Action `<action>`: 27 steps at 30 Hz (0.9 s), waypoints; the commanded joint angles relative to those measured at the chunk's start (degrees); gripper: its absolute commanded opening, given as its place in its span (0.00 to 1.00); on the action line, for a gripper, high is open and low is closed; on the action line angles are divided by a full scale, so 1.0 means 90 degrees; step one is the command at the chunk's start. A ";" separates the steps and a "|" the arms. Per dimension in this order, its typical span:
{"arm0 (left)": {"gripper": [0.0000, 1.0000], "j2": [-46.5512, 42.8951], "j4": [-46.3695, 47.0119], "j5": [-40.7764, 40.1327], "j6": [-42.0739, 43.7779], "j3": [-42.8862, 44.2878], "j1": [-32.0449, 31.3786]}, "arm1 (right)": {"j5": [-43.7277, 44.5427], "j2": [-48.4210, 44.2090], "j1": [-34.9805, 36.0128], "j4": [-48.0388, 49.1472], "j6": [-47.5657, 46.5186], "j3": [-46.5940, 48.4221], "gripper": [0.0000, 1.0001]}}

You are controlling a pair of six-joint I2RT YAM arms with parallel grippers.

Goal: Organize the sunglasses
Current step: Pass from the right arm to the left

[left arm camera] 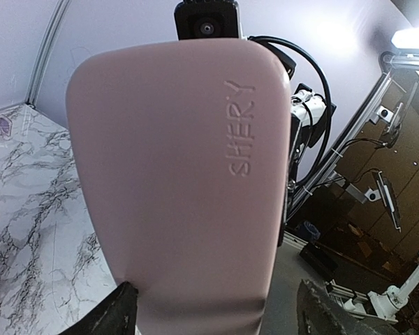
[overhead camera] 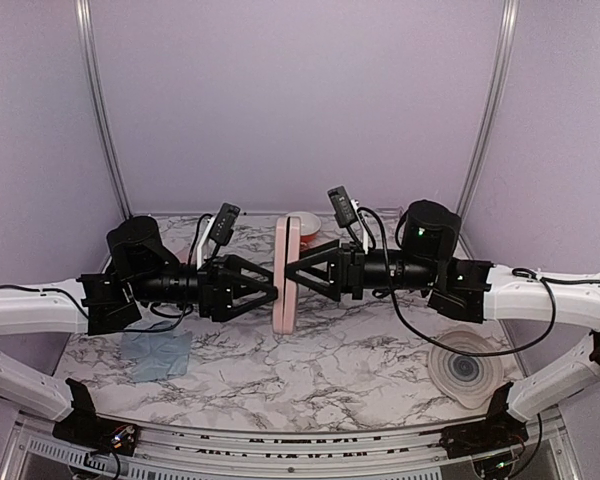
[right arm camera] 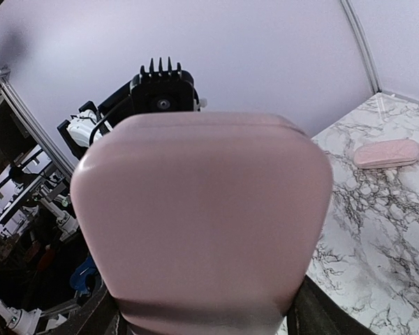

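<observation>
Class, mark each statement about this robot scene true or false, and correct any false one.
1. A pink case sits between the left tool and the right tool. True.
2. The raised lettering on that case reads SHERY. True.
3. The light blue cloth lies on the right arm's side of the table. False: it lies on the left arm's side.
4. Only one pink case is in view. False: a second pink case lies flat on the table, seen from the right wrist.
</observation>
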 commanded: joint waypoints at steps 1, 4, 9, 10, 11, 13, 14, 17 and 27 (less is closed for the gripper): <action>0.83 0.0162 0.0056 0.0204 0.0019 0.0208 -0.0098 | -0.0389 0.0029 0.0087 0.0764 0.0117 0.0413 0.00; 0.88 0.0179 0.0066 0.0157 0.0008 0.0195 -0.0104 | -0.0425 0.0033 0.0091 0.0800 0.0146 0.0380 0.00; 0.91 0.0239 0.0066 0.0153 0.0033 0.0202 -0.0102 | -0.0572 0.0107 0.0111 0.0912 0.0229 0.0384 0.00; 0.91 0.0247 0.0066 0.0147 0.0044 0.0216 -0.0102 | -0.0619 0.0114 0.0112 0.0968 0.0257 0.0384 0.00; 0.91 0.0242 0.0066 0.0145 0.0058 0.0213 -0.0101 | -0.0673 0.0124 0.0112 0.1032 0.0286 0.0393 0.00; 0.90 0.0231 0.0066 0.0147 0.0077 0.0227 -0.0101 | -0.0735 0.0136 0.0114 0.1111 0.0327 0.0393 0.00; 0.90 0.0218 0.0066 0.0143 0.0093 0.0231 -0.0101 | -0.0757 0.0136 0.0112 0.1133 0.0351 0.0394 0.00; 0.91 0.0187 0.0058 0.0102 0.0130 0.0218 -0.0096 | -0.0816 0.0112 0.0112 0.1137 0.0354 0.0405 0.00; 0.99 0.0094 -0.0121 -0.0168 0.0260 0.0198 -0.0072 | -0.0891 0.0077 0.0123 0.1135 0.0364 0.0387 0.00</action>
